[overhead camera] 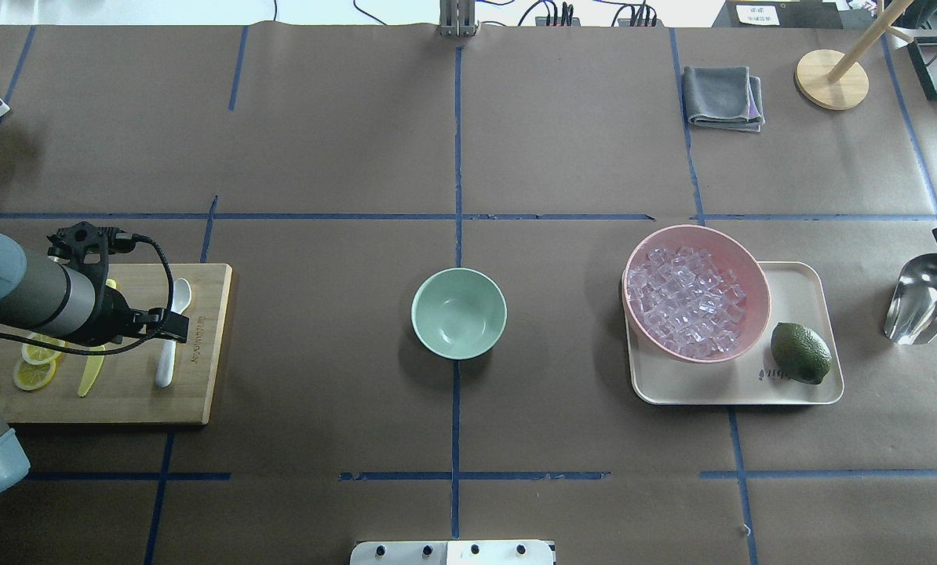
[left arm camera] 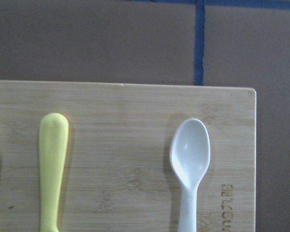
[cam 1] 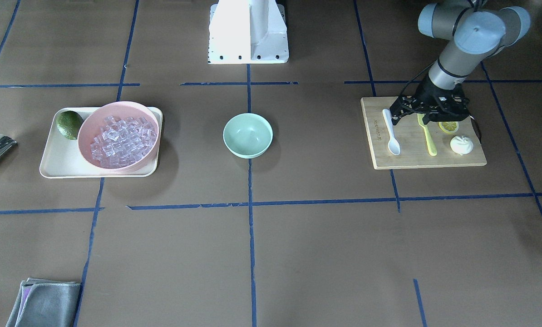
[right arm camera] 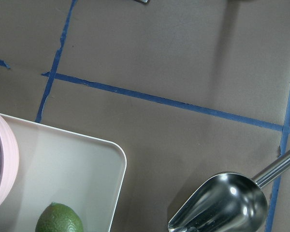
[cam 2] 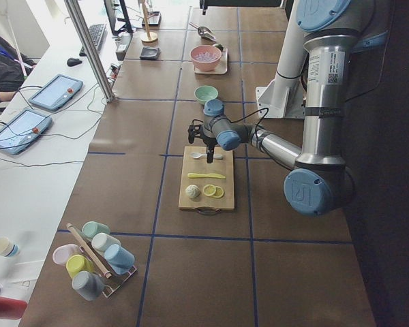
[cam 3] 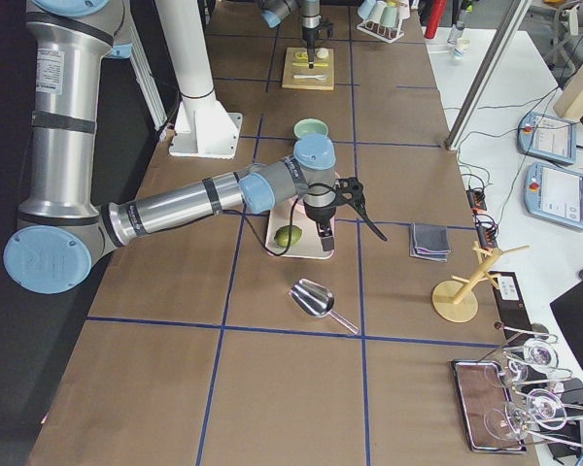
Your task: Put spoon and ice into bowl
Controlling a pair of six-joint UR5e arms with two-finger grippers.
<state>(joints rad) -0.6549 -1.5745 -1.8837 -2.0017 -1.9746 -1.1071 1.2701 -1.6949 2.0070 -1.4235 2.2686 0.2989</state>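
The table carries everything. On it the wooden board lies directly under the left fingers, and the cream tray lies near the right fingers, on the side toward the left ones. On this tray stands the pink bowl with the ice heaped inside it, so the ice is near the right fingers and well apart from the left. The bowl is empty and stands between the two sets of fingers, well apart from both. The left fingers seem to us spread wide and hold nothing; the right fingers too are spread wide and hold nothing. A metal scoop lies near the right fingers. The spoon lies flat on the board, its handle just below the left fingers and its scoop pointing away from the robot. The yellow-green knife lies parallel to it, on the side away from the bowl. We judge that the step in hand is taking the spoon. To do it well, we would center the fingers over the middle of the handle, one finger at each long edge. We would go down until the tips almost touch the board, because the handle is thin and flat, and close gently. The knife must be left outside the fingers. Then we lift straight up before travelling to the bowl.
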